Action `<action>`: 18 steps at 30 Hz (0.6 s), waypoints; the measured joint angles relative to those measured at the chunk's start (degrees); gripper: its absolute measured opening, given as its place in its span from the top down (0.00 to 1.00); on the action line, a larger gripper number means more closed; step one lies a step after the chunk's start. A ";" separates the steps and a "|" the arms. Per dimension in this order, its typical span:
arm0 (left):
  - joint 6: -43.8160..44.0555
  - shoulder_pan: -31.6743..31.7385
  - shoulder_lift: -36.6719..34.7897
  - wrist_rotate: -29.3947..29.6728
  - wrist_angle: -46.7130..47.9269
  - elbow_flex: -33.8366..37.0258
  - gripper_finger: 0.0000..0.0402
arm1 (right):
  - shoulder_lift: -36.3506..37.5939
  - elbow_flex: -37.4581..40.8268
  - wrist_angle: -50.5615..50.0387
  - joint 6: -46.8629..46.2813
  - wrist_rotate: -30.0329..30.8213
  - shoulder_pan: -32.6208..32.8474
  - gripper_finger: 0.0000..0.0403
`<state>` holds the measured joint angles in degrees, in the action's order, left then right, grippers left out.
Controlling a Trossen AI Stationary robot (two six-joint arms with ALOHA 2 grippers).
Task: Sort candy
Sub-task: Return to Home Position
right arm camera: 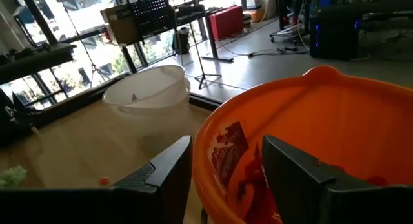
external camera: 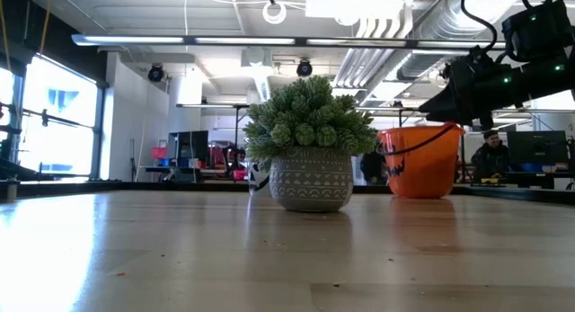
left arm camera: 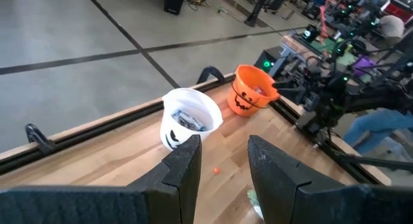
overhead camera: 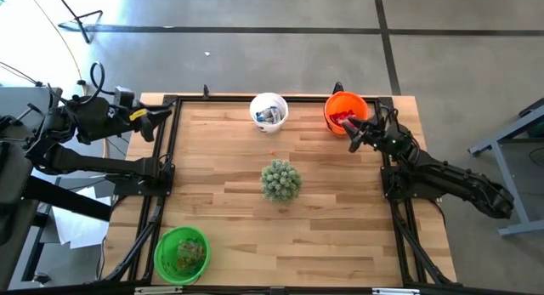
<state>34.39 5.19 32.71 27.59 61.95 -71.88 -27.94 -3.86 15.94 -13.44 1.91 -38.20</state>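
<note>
Red shiny candy packets (right arm camera: pixel 227 152) lie inside the orange bucket (overhead camera: pixel 344 110). Blue-and-white wrapped sweets (left arm camera: pixel 189 119) fill the white bucket (overhead camera: pixel 269 110). More small sweets (overhead camera: pixel 190 252) sit in the green bucket (overhead camera: pixel 180 254). One tiny orange piece (left arm camera: pixel 215 171) lies loose on the table before the white bucket. My right gripper (right arm camera: pixel 226 161) is open and empty, its fingers just over the orange bucket's near rim (right arm camera: pixel 213 124). My left gripper (left arm camera: pixel 222 156) is open and empty, raised at the table's far-left corner (overhead camera: pixel 161 115).
A spiky green plant in a patterned pot (overhead camera: pixel 280 180) stands at the table's middle, seen in the low view (external camera: pixel 310 159) in front of the orange bucket (external camera: pixel 420 159). A black frame (overhead camera: pixel 170 150) edges the table. Bare wood lies between the plant and the green bucket.
</note>
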 joint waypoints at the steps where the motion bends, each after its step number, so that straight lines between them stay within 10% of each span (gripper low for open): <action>1: 0.02 0.00 0.00 -0.32 -0.02 0.00 0.71 | 0.03 0.00 -0.47 0.07 0.02 0.00 0.55; 18: -0.07 0.00 0.00 -1.57 -0.02 0.00 0.71 | -0.07 0.04 2.67 1.05 -1.46 -0.02 0.55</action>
<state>34.33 5.19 32.71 26.02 61.93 -71.88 -28.01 -3.81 18.61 -12.40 0.45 -38.22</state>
